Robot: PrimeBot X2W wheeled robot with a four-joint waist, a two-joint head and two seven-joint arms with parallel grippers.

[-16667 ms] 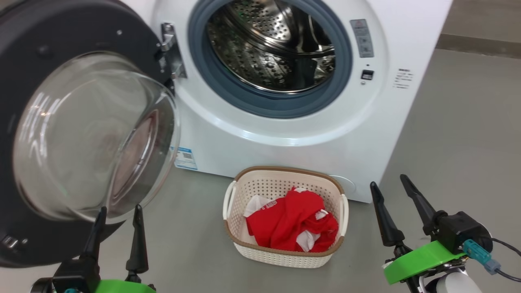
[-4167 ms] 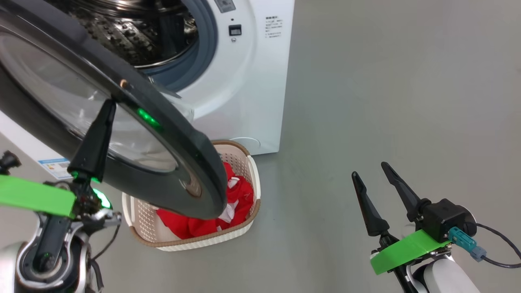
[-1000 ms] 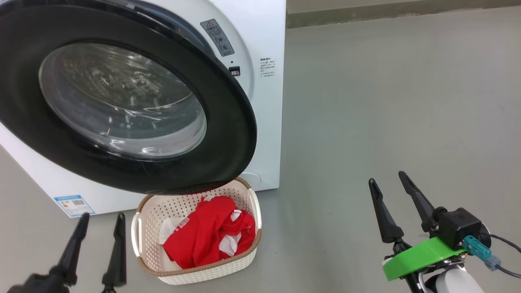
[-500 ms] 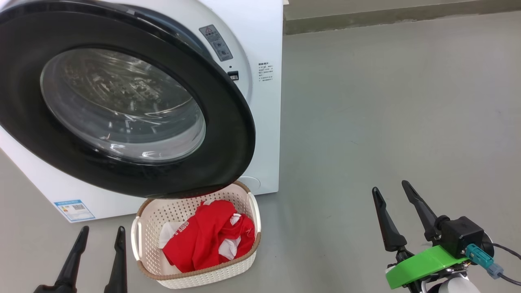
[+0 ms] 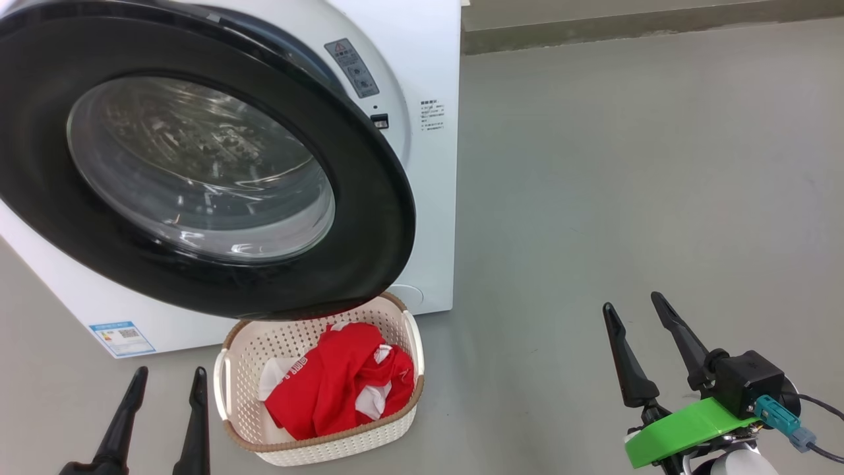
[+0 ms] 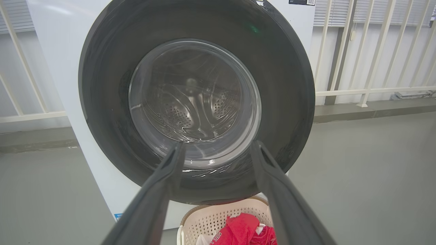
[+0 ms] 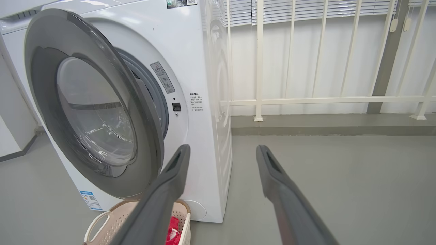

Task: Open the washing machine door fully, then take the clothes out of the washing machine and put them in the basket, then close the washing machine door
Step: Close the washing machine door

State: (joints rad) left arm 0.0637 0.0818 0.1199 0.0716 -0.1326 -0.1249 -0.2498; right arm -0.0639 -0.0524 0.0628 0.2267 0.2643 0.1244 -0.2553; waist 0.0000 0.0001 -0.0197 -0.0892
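Observation:
The washing machine door [image 5: 369, 218] hangs slightly ajar in front of the white washing machine [image 5: 428, 198]; the right wrist view shows a gap between the door [image 7: 150, 136] and the front panel. Below the door stands the cream basket [image 5: 395, 422], with the red and white clothes [image 5: 336, 389] lying in it. My left gripper [image 5: 170, 376] is open and empty, low to the left of the basket, facing the door [image 6: 279, 85]. My right gripper [image 5: 632, 305] is open and empty over bare floor, well right of the machine.
Grey floor stretches to the right of the machine. A white railing [image 7: 259, 68] and a low kerb [image 5: 626, 26] run behind it. A small blue label [image 5: 122, 336] sits low on the machine's front.
Over the earlier frames the door swung from wide open to nearly closed. In the last second my left gripper barely moved in the head view; the door and the right gripper stayed put.

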